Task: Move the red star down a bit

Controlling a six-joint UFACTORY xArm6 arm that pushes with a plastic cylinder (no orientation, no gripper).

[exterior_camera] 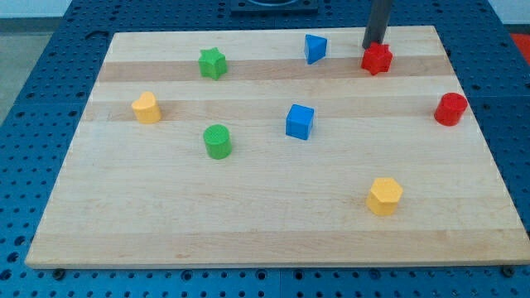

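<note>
The red star (377, 59) lies near the view's top right on the wooden board (273, 207). My tip (370, 46) is a dark rod coming down from the view's top edge. Its end stands just above and slightly left of the red star, touching or almost touching the star's upper edge.
A blue triangular block (315, 48) lies left of the red star. A red cylinder (450, 109) is at the right edge. A blue cube (300, 122) sits mid-board. A green star (213, 63), a green cylinder (218, 141), a yellow heart-like block (146, 108) and a yellow hexagon (384, 196) lie elsewhere.
</note>
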